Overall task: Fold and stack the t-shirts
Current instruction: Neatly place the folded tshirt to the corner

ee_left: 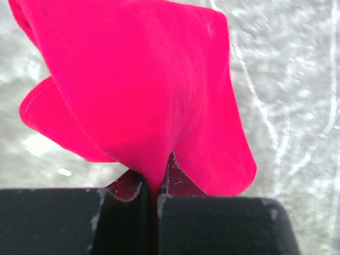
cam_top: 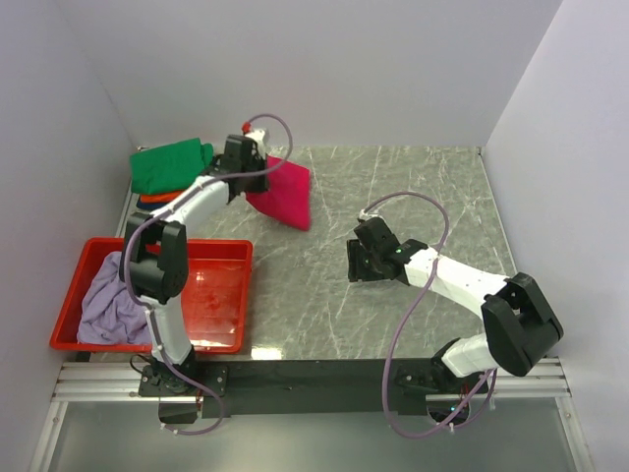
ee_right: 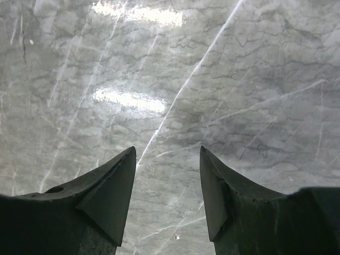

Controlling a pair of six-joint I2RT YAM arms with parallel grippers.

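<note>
The left gripper (cam_top: 241, 157) pinches the soft crimson-pink cloth t-shirt (cam_top: 283, 194), which dangles just beside the folded green t-shirt (cam_top: 167, 167). The right gripper (cam_top: 359, 261) hangs spread and empty. Stacking looks underway: next, lay it squarely atop the green.

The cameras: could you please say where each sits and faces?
Top external: high behind the robot, looking down on the table; left arm and right arm show.
Left wrist: looks along the left gripper, shut on the pink shirt.
Right wrist: looks past the open right gripper at the table.
Shared: top and left wrist both show the pink shirt.
</note>
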